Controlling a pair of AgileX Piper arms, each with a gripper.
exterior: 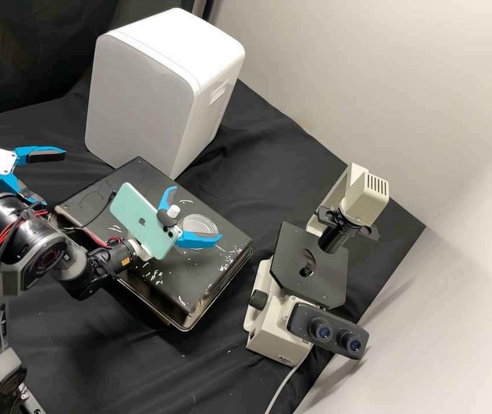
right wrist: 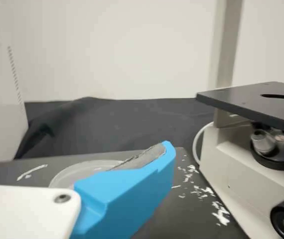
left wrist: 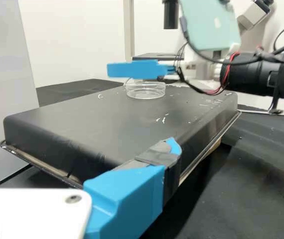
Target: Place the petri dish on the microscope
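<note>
Right gripper (exterior: 198, 213) has its two blue fingers spread wide, one on each side of the petri dish (exterior: 199, 225). Whether either finger touches the glass cannot be told. The dish lies flat on a black slab (exterior: 199, 276) flecked with white, which rests on a metal tray. It sits in the half of the slab nearer the microscope (exterior: 292, 322).

In the right wrist view one finger (right wrist: 132, 184) covers much of the dish, and its partner is cut off. In the left wrist view the clear rim is faint, with a blue finger (left wrist: 137, 68) level across its top.

Left gripper (exterior: 53, 177) hangs at the slab's left corner, well apart from the dish, its fingers spread too.

Bare black cloth (exterior: 257, 172) lies between the slab's edge and the microscope. The black stage (exterior: 315, 276) is bare, with a hole at its middle and the illuminator head (exterior: 363, 198) above its rear. A white box (exterior: 159, 86) stands behind the slab.
</note>
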